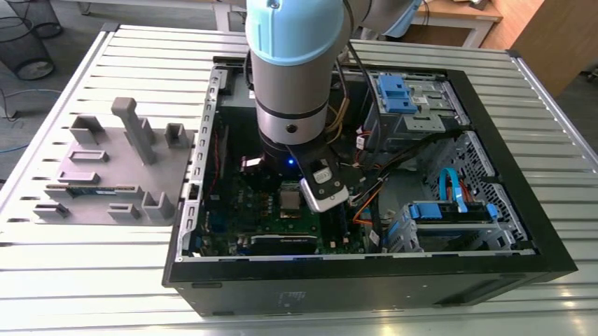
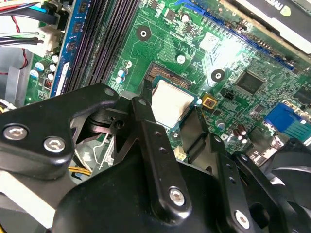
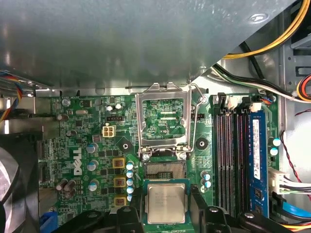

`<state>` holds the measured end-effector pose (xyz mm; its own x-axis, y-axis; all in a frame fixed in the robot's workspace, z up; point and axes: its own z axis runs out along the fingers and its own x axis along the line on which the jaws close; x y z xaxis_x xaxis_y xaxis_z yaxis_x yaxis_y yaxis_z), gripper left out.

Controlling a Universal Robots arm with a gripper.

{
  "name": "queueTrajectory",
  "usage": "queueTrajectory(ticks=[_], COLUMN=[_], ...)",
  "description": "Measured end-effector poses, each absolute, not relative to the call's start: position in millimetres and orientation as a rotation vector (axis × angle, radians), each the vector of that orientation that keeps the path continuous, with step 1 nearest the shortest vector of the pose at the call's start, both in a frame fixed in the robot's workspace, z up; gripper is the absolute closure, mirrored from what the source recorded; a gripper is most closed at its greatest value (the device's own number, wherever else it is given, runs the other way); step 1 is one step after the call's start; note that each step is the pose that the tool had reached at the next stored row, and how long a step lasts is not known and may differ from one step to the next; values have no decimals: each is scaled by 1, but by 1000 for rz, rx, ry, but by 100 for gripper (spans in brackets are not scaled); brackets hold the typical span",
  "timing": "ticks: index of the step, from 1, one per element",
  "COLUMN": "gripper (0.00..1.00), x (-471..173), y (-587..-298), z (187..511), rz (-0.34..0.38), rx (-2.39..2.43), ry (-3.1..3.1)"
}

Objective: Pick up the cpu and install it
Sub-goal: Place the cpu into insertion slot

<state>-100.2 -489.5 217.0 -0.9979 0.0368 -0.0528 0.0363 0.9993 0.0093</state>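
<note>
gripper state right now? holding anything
gripper: closed on the cpu, held at the open socket.

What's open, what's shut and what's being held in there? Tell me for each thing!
cpu: held by the gripper, over the board, not in its socket yet.
gripper: shut on the cpu.
socket: open, pins showing.
metal frame of the socket: flipped up.
computer case: lying flat, side open.
</note>
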Motion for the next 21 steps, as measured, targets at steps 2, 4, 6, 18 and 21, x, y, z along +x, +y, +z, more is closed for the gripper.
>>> queueTrajectory(ticks=[2, 4, 6, 18, 21], gripper=[53, 53, 53, 53, 53], x=[-100, -100, -100, -100, -100], y=[-490, -489, -490, -489, -490], z=[217, 216, 215, 213, 210], rz=[13, 14, 13, 14, 13], rx=[57, 57, 56, 56, 56], ry=[3088, 3088, 3088, 3088, 3088])
